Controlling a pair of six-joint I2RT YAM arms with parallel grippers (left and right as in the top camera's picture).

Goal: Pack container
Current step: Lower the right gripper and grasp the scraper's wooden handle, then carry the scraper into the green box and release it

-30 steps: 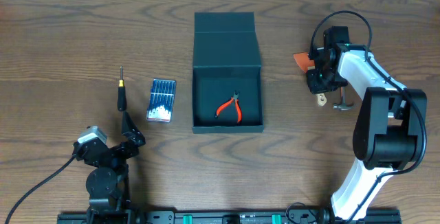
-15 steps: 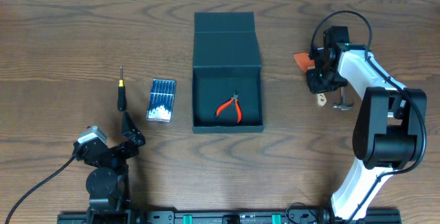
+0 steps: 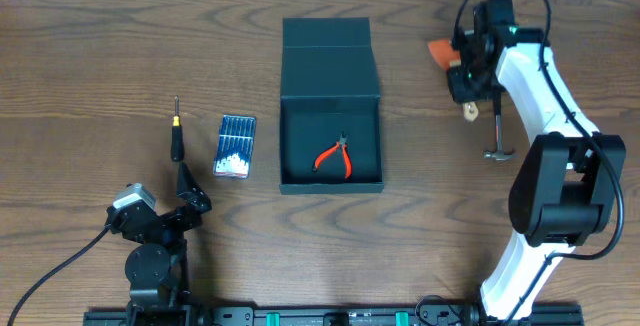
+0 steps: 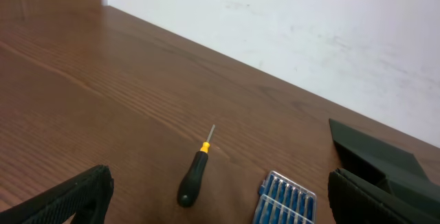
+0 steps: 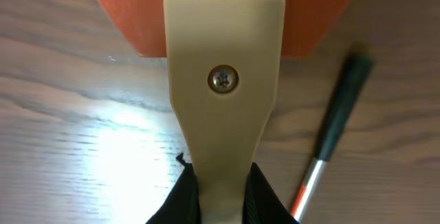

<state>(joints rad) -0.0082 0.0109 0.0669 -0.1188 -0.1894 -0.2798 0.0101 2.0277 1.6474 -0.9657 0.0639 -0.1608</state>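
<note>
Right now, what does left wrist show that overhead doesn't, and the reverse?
Left wrist only: the face of the white wall behind the table.
Overhead only: red-handled pliers lying inside the open container, the right tool shut on an orange-bladed scraper, and a small hammer on the table beside it.
Both: the black-handled screwdriver, the blue bit case and the container, though left wrist catches only a dark edge of it.

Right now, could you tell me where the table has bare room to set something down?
Bare wood lies between the right wall of the container and the right gripper, and across the far-left corner beyond the screwdriver. It is crowded where the blue bit case sits beside the screwdriver, and around the hammer by the held scraper.
</note>
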